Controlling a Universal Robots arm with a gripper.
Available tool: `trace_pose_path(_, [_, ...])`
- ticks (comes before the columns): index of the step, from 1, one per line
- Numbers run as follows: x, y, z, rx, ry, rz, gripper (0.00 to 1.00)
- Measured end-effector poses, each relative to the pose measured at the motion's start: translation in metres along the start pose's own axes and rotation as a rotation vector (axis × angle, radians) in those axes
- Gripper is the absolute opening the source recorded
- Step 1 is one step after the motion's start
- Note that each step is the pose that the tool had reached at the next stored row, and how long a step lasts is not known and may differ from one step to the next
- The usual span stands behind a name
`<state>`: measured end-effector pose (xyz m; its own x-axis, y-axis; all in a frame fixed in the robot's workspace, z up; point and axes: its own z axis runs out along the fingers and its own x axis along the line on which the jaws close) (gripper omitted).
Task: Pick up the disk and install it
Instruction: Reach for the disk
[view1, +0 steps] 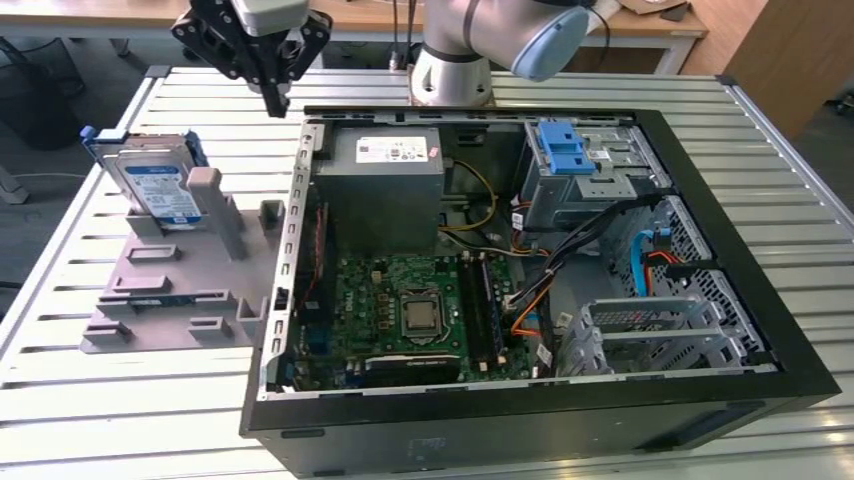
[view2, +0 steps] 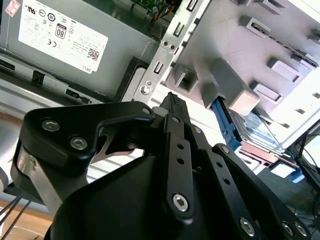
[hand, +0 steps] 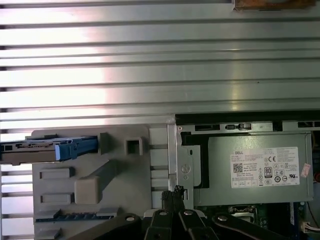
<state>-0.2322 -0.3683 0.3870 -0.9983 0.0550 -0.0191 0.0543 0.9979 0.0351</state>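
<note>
The disk, a silver drive with a blue-and-white label and blue frame, stands on edge in a slot at the far end of a grey holder on the exterior view's left. In the first wrist view the disk shows edge-on; in the second wrist view the disk lies behind the holder's block. My gripper hangs above the table, between the holder and the far corner of the open computer case, up and to the exterior view's right of the disk. Its fingers are shut on nothing in both wrist views.
Inside the case, a grey power supply with a white sticker sits at the far left. A drive bay with a blue latch is at the far right, the motherboard in front, and cables run to the right. The slatted metal table carries everything.
</note>
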Motion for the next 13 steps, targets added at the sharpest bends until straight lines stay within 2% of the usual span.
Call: trace_pose_path(13, [0.0168, 0.0013, 0.0015, 0.0000, 0.0003, 0.000, 0.11])
